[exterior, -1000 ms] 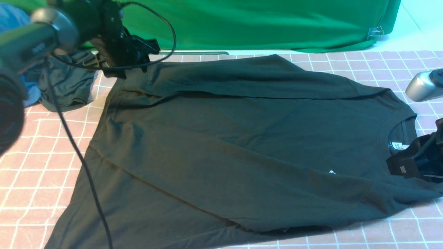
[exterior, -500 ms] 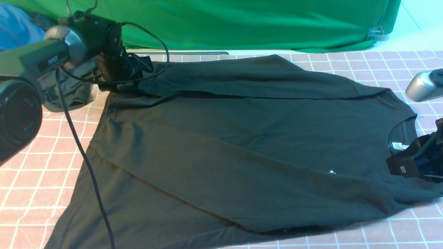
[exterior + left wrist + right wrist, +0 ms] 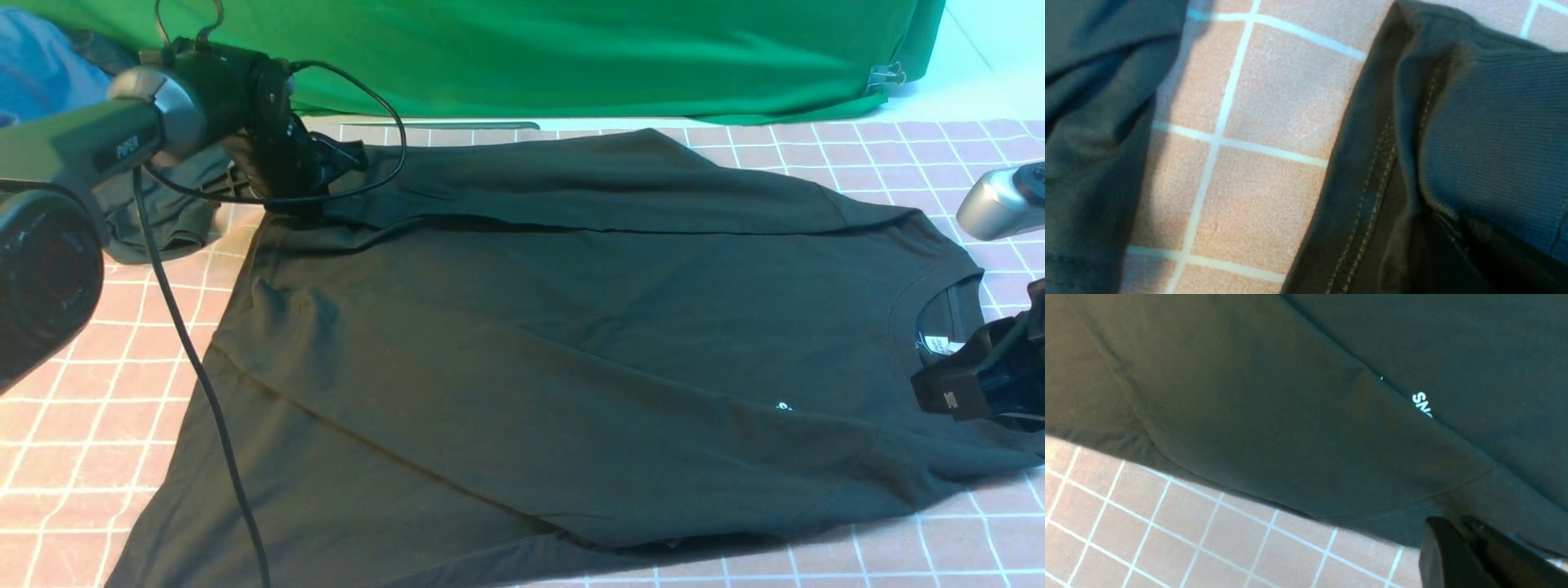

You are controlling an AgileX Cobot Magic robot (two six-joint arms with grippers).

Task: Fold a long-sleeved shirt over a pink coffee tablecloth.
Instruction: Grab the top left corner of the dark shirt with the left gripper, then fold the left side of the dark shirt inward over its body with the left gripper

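Front view with both wrist views. The long-sleeved shirt [image 3: 571, 351] lies spread flat on the pink coffee tablecloth [image 3: 82, 392]. Its collar is to the right, with the white neck label [image 3: 935, 345] showing, and one sleeve is folded across the far edge of the body. The left gripper [image 3: 331, 167] sits low at the shirt's far left corner. Its wrist view shows a ribbed cuff [image 3: 1494, 143] beside a stitched hem, and the jaws are nearly shut, but we cannot tell whether they are still moving. The right gripper [image 3: 947, 392] hovers at the near shoulder beside the collar, jaws closed. We cannot tell whether fabric is pinched between them. A smaller dark garment [image 3: 163, 212] lies bunched at far left, and a green cloth [image 3: 571, 57] hangs behind.
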